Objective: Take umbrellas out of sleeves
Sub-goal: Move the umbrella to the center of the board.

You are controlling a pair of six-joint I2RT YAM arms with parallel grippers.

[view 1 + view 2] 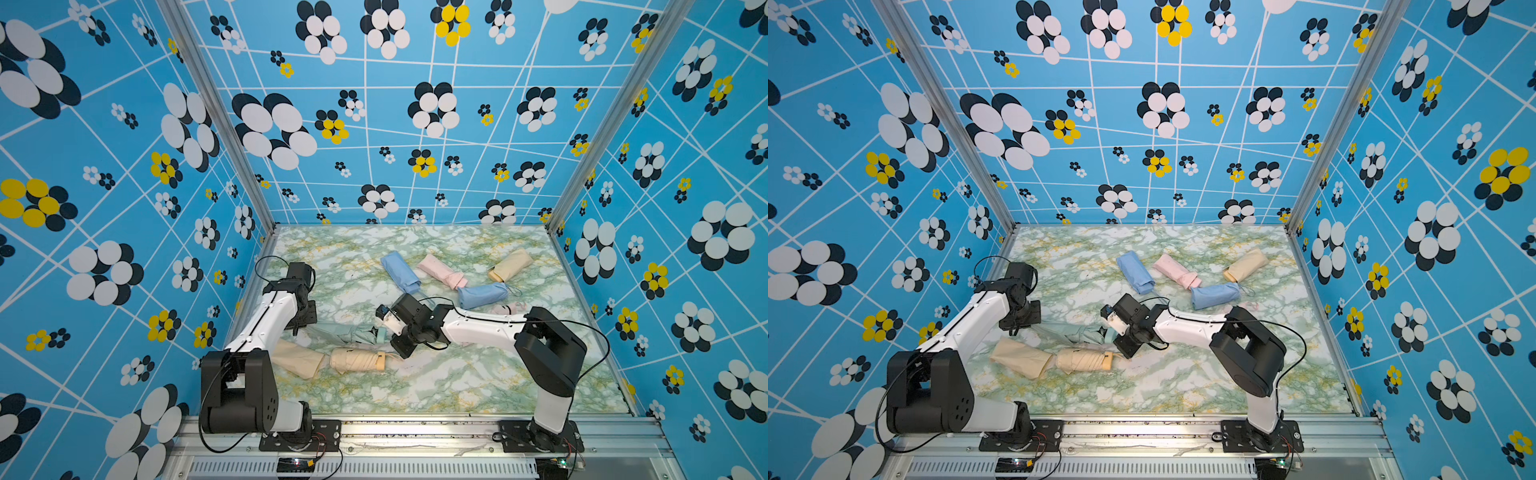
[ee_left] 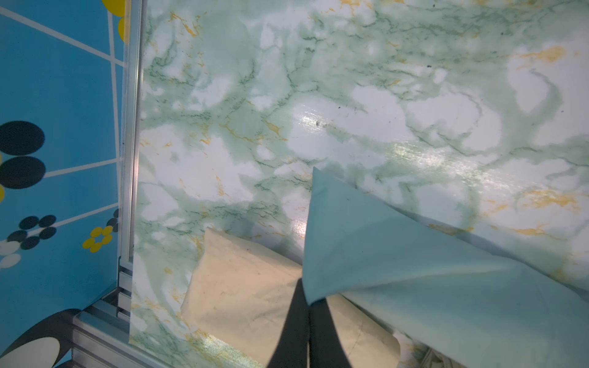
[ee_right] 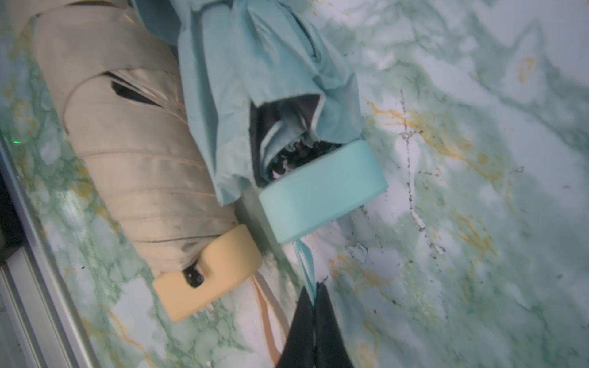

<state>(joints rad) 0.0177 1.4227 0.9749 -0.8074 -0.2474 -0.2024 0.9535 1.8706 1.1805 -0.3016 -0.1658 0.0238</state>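
Observation:
A mint sleeve [image 2: 414, 286] stretches away from my left gripper [image 2: 307, 298], which is shut on its corner. The mint umbrella [image 3: 255, 63] lies at centre front of the table with its handle [image 3: 322, 194] and loose pleats outside the sleeve. My right gripper [image 3: 315, 290] is shut on its thin mint wrist cord [image 3: 304, 258], just past the handle. In both top views the mint bundle [image 1: 345, 332] spans the gap between the two grippers. Beside it lie a bare beige umbrella [image 1: 357, 359] and an empty beige sleeve [image 1: 297, 359].
Further back lie sleeved umbrellas: blue [image 1: 401, 272], pink [image 1: 440, 270], beige [image 1: 511, 264] and another blue [image 1: 482, 296]. A pink one [image 1: 507, 308] is partly hidden behind the right arm. Patterned walls close the table on three sides, and a metal rail [image 1: 415, 424] runs along the front.

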